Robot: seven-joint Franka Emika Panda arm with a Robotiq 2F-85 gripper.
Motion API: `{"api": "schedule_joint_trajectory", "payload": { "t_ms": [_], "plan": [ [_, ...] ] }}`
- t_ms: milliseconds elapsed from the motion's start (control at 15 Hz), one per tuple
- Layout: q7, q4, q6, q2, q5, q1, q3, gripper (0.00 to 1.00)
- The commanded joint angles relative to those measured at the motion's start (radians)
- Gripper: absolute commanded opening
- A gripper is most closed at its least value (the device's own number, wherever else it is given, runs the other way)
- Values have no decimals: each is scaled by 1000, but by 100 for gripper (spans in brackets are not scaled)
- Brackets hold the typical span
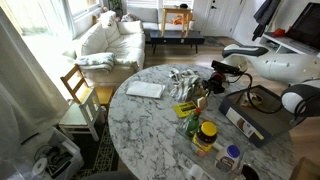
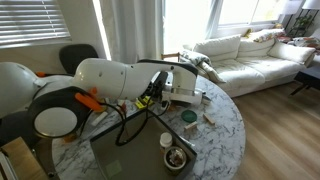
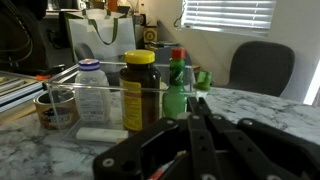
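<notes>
With my pincer pressed together and holding something small and thin, I faced the green bottle standing upright just beyond it in the clear plastic bin, right of the amber jar; it looked slick, best gripped mid-body.

Green bottle, grey-veined white table
</notes>
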Motion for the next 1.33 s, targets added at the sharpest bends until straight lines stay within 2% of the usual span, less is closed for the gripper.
{"api": "schedule_joint_trajectory", "payload": {
  "t_ms": [0, 67, 133, 533, 600, 1267],
  "plan": [
    [33, 144, -45, 84, -32, -16, -6, 0],
    [29, 160, -40, 90, -39, -15, -9, 0],
    [-1, 38, 13, 24, -80, -23, 59, 1],
    [-3, 81, 11, 53, -92, -31, 67, 0],
    [1, 119, -20, 85, -49, -25, 32, 0],
    [26, 170, -41, 137, -77, -27, 20, 0]
  ]
}}
